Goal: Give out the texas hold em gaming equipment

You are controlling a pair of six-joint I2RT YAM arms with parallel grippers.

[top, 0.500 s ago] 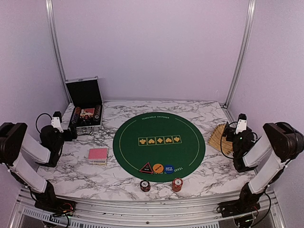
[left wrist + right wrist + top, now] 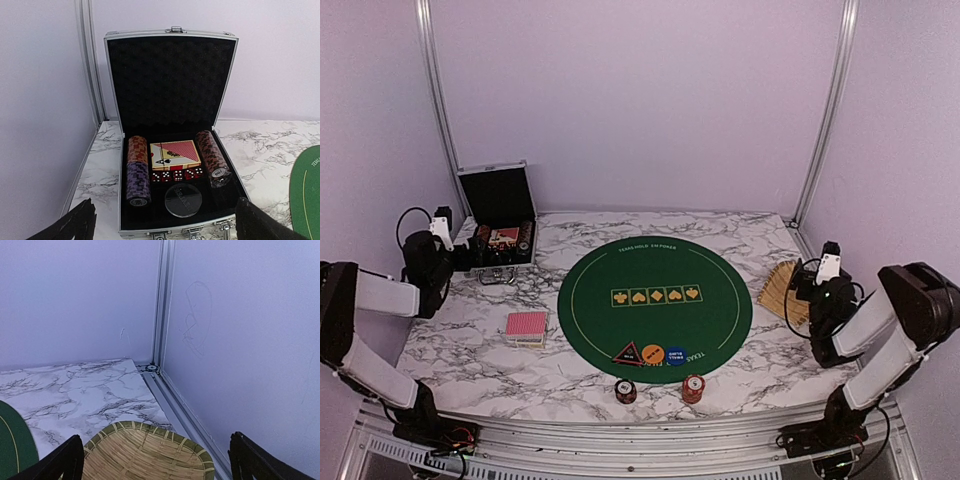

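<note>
1. In the top view, the card deck (image 2: 527,325) lies on the marble table (image 2: 740,235), just left of the green mat (image 2: 655,270). The black triangular marker (image 2: 628,354), the orange button (image 2: 653,354) and the blue button (image 2: 676,355) lie in a row at the near edge of the mat. The chip stacks (image 2: 626,391) stand just in front of that edge. The left gripper (image 2: 460,258) is close to the open case (image 2: 498,195), and the right gripper (image 2: 802,287) is beside the bamboo tray (image 2: 780,290). This view does not show how wide either gripper is.
2. The deck is probably light and slippery, and it may fan apart, so it is best taken across its long edges. The chips are stiff but topple easily, so a stack should be pinched low on its sides. The flat buttons give only a thin rim to hold.
3. In the left wrist view, the fingers (image 2: 75,227) stand far apart and hold nothing. The case holds chip rolls (image 2: 137,170), a boxed card pack (image 2: 175,154), red dice (image 2: 177,175) and a clear round disc (image 2: 183,200). The front latches of the case are partly cut off, and the print on the disc is not readable.
4. In the right wrist view, the fingers (image 2: 60,465) are also spread wide and empty. Only part of the tray and a sliver of the mat are visible, and no gaming piece appears here.
</note>
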